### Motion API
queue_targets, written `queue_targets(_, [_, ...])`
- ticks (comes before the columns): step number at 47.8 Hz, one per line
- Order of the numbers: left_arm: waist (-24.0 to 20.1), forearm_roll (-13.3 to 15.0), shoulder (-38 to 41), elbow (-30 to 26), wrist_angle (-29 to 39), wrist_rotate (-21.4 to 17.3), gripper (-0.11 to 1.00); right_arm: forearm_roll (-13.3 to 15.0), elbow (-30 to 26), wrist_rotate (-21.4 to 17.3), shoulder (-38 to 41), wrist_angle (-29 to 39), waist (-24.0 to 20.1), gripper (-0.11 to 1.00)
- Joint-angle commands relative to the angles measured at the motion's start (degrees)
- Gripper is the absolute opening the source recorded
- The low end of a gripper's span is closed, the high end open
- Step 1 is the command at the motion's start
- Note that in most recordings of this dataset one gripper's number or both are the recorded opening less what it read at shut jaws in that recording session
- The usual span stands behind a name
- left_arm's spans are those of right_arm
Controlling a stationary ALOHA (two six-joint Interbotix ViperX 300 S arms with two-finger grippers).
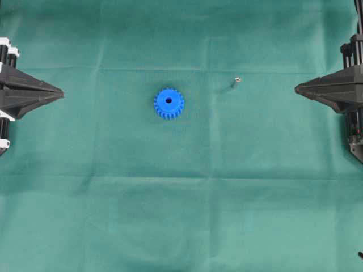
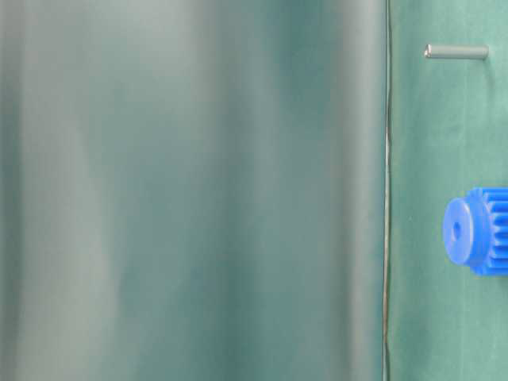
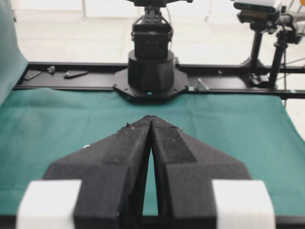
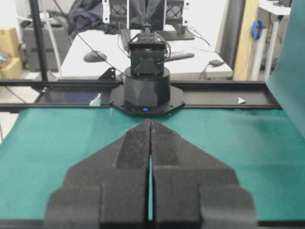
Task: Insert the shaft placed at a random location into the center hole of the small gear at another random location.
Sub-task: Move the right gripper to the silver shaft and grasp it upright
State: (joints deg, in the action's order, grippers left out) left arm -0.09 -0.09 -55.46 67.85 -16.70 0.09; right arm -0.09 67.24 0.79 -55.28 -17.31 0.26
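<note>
Jaws closed; blue toothed small gear [image 1: 168, 103], thin grey shaft [image 1: 235, 83].

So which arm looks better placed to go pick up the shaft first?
Right, probably. The shaft lies on the cloth to the right of the small gear, clearly nearer the right end effector than the left end effector. Both sit shut at the table edges, holding nothing.

- Overhead view looks straight down on the counter [image 1: 181, 226].
- Table-level view sits close, turned sideways, sharing the small gear [image 1: 168, 103] and shaft [image 1: 235, 83].
- Each wrist view faces the opposite arm's base at 12 o'clock.
</note>
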Motion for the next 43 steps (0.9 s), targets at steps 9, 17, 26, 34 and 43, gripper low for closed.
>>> queue_targets(9, [0.70, -0.62, 0.79, -1.93, 0.97, 0.70, 0.00, 0.18, -1.14, 0.00, 2.55, 0.35, 2.02, 0.01])
queue_targets(17, [0.70, -0.62, 0.79, -1.93, 1.23, 0.88, 0.00, 0.18, -0.53, 0.18, 5.71, 0.35, 4.48, 0.01])
queue_targets(26, [0.70, -0.62, 0.79, -1.76, 1.14, 0.79, 0.00, 0.18, -0.18, 0.18, 11.78, -0.09, 8.17, 0.05])
queue_targets(34, [0.70, -0.62, 0.88, -1.67, 1.14, 0.88, 0.00, 0.35, 0.09, 0.44, 19.07, -2.64, 11.43, 0.44])
queue_targets(43, [0.70, -0.62, 0.88, -1.67, 1.67, 0.79, 0.00, 0.18, 0.79, 2.64, 29.88, -10.28, 13.27, 0.86])
